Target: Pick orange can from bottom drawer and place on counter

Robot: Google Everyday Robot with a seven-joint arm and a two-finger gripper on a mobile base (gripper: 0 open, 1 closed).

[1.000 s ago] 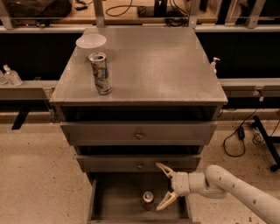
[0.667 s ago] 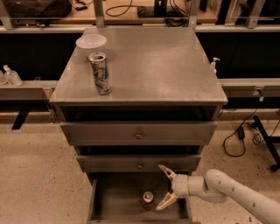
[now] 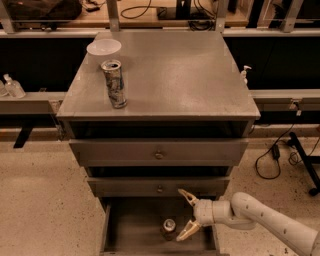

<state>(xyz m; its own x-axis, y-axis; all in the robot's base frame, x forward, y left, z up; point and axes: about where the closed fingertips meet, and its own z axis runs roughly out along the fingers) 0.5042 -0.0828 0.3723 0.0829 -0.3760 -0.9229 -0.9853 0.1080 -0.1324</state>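
Looks like a robotics lab or workshop: a grey metal drawer cabinet [image 3: 160, 150] stands on a speckled floor [image 3: 45, 200]. Cables [image 3: 272, 155] trail on the ground to its right, and more wiring lies on the wooden bench [image 3: 150, 15] behind it. Bottles [image 3: 12, 86] sit on a rail [image 3: 35, 102] to its left. The gripper [image 3: 182, 215] hangs, fingers spread, over the cabinet's pulled-out bottom drawer [image 3: 135, 225].

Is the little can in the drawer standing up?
Upright: the can shows its round silver top. The open pincer hovers just right of it.
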